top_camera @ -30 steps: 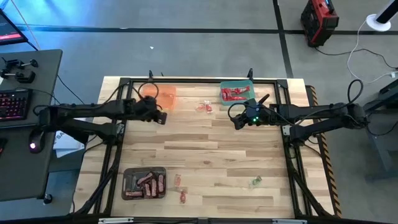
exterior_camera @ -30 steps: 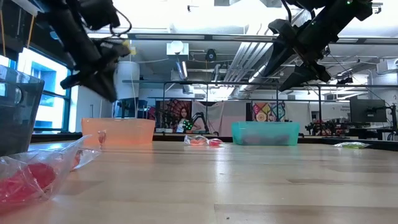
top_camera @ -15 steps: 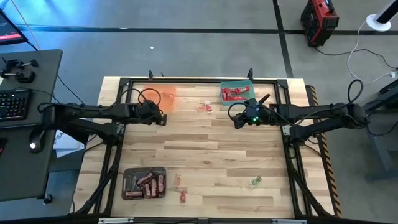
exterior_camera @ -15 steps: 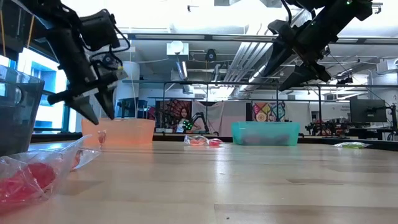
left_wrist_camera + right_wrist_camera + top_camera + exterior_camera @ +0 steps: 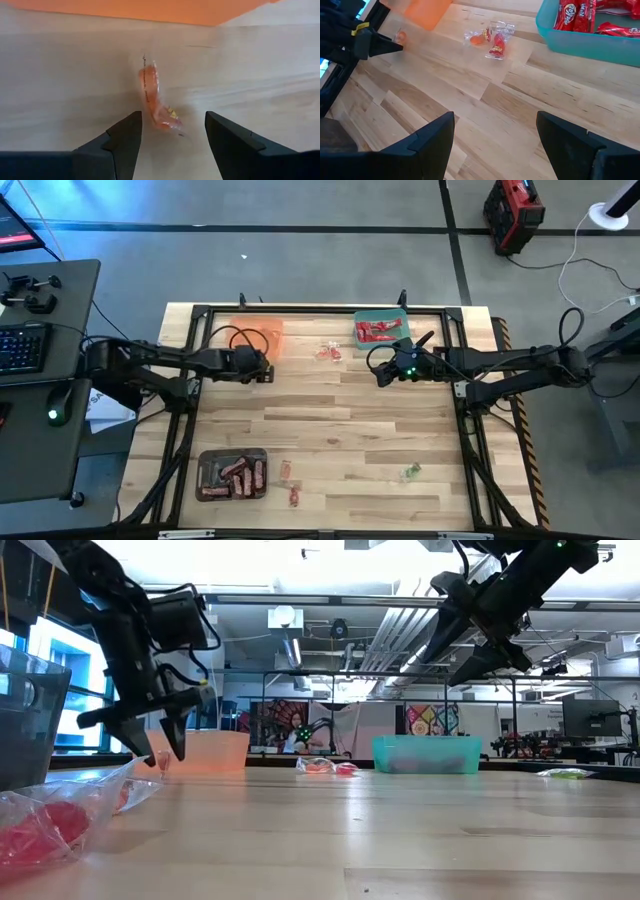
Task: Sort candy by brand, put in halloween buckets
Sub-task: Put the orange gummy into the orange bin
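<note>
Wooden slat table (image 5: pixel 340 430), workshop w/ benches and screens behind. Landmark: orange bucket (image 5: pixel 262 335) at the table's far edge.

Step in hand, by my reading: one small orange-wrapped candy (image 5: pixel 156 100) sits on the wood just beside the orange bucket, outside it, not in. Left gripper (image 5: pixel 148 737) hangs over it, fingers spread wide, nothing between them; the candy lies ahead of the tips, btwn the two. Looks like a pick lined up but not made.

Next move calls for: drop straight down, clench on the wrapper body, lift over the bucket wall. Wrapper is thin, crinkly, twisted at the ends; likely to slip or skid if pinched at an end.

Right gripper (image 5: pixel 383 369) waits well to the side of the orange bucket, near the green bucket (image 5: pixel 381 328), fingers released, empty.

Candy elsewhere: red packs in the green bucket; a small red/orange pair (image 5: pixel 328 352) on the wood btwn orange and green buckets; brown bars in the grey bucket (image 5: pixel 232 474) at the near edge, well apart from the orange one.
</note>
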Controlling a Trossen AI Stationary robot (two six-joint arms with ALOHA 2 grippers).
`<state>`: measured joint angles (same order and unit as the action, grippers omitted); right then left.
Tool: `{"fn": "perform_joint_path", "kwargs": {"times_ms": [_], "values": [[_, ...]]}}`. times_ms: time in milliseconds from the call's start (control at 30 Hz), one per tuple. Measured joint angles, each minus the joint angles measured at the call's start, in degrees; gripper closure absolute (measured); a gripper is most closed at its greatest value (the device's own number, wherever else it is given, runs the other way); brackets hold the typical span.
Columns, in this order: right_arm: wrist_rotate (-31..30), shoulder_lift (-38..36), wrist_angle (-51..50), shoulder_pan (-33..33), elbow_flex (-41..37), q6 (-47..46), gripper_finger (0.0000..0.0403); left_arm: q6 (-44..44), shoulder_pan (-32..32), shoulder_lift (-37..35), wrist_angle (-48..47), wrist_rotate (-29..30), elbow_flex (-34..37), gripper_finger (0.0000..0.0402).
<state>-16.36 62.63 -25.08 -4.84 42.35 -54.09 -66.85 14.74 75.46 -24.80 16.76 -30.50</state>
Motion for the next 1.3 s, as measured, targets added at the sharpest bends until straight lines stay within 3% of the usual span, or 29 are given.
{"fn": "perform_joint_path", "kwargs": {"times_ms": [167, 333, 400, 633, 800, 900, 1033, 1200, 1300], "values": [[0.3, 0.0, 0.1, 0.0, 0.0, 0.0, 0.0128, 0.1, 0.0, 0.2, 0.1, 0.5, 0.0, 0.0233], [0.3, 0.0, 0.1, 0.0, 0.0, 0.1, 0.0128, 2.1, 0.0, -0.7, 0.1, -2.7, 0.0, 0.0363], [0.3, 0.0, 0.1, 0.0, 0.0, 0.1, 0.0128, 3.5, -0.1, -2.4, 1.4, -5.4, 0.0, 0.0389], [0.4, 0.0, 0.1, 0.0, 0.0, 0.0, 0.0128, 8.7, -3.3, -16.5, 1.3, -12.5, -4.3, 0.0399], [0.2, 0.0, 0.1, 0.0, 0.0, -0.1, 0.0128, 14.9, -3.3, -23.3, -3.5, -8.1, -13.1, 0.0401], [0.2, 0.0, 0.1, 0.0, 0.0, -0.1, 0.0128, 21.6, 0.8, -21.9, -11.7, -5.6, -18.4, 0.0401], [0.0, 0.0, 0.5, 0.0, 0.0, -0.1, 0.0128, 30.8, 10.7, -16.2, -18.7, -7.4, -19.9, 0.0401], [0.0, 0.0, 1.5, 0.0, 0.0, -1.4, 0.0128, 41.0, 22.1, -6.4, -17.5, -15.5, -19.9, 0.0401], [0.0, 0.0, 1.5, 0.0, 0.0, -2.7, 0.0128, 46.6, 25.0, -2.9, -13.2, -16.1, -20.0, 0.0397]]}}
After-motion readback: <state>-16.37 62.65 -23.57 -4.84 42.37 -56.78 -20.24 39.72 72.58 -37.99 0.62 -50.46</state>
